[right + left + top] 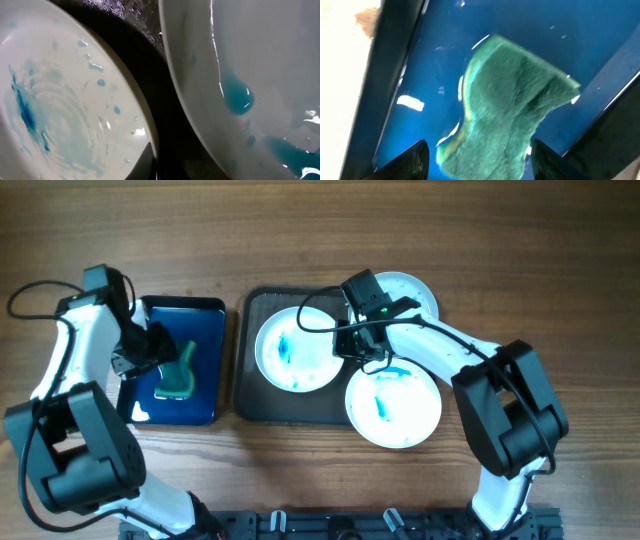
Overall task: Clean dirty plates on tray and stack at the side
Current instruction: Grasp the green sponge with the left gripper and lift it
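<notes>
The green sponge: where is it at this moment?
In the overhead view the sponge lies in the blue tray on the left side of the table, below the fingers of the left gripper, left of the dark tray.

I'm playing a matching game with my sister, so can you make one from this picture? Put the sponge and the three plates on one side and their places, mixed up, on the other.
Things:
1. sponge
2. left plate
3. near plate
4. far plate

Places:
A. at the dark tray's far right corner
B. in the blue tray
C. over the dark tray's near right corner
D. inside the dark tray, left part

Pairs: 1-B, 2-D, 3-C, 4-A
</notes>
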Controlling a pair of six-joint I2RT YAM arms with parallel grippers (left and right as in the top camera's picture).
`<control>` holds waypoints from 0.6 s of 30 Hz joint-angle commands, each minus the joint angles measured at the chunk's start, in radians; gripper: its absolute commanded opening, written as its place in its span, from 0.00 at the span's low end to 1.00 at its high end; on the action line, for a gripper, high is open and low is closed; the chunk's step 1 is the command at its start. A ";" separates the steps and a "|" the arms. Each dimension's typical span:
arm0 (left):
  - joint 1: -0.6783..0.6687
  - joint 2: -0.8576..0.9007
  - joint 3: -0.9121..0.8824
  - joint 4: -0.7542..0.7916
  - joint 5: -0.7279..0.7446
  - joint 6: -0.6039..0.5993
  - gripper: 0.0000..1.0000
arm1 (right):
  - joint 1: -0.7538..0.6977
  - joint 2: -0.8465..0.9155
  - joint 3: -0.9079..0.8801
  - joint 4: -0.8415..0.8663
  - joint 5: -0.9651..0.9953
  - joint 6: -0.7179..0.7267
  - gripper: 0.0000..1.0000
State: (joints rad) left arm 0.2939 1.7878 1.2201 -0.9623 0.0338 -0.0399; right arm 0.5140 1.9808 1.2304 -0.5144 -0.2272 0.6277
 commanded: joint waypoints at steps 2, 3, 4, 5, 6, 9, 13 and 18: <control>-0.010 0.058 -0.058 0.055 0.073 0.071 0.62 | 0.006 0.045 0.005 0.001 0.016 0.001 0.04; -0.015 0.058 -0.058 0.059 0.106 0.105 0.62 | 0.006 0.045 0.005 0.002 0.012 0.000 0.04; -0.023 0.058 -0.058 0.071 0.115 0.115 0.62 | 0.006 0.045 0.005 0.002 0.012 0.001 0.04; -0.029 0.058 -0.058 0.076 0.114 0.116 0.61 | 0.006 0.045 0.005 0.002 0.012 0.000 0.04; -0.034 0.059 -0.058 0.081 0.111 0.115 0.61 | 0.006 0.045 0.005 0.002 0.012 0.001 0.04; -0.038 0.059 -0.095 0.140 0.076 0.115 0.53 | 0.006 0.045 0.005 0.002 0.012 0.000 0.04; -0.038 0.059 -0.131 0.170 0.040 0.114 0.33 | 0.006 0.045 0.005 0.001 0.012 0.000 0.04; -0.038 0.057 -0.142 0.166 0.046 0.076 0.04 | 0.006 0.045 0.005 0.003 0.012 0.003 0.04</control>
State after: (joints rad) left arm 0.2607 1.8400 1.1057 -0.7876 0.0803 0.0673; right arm 0.5140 1.9808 1.2304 -0.5140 -0.2276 0.6277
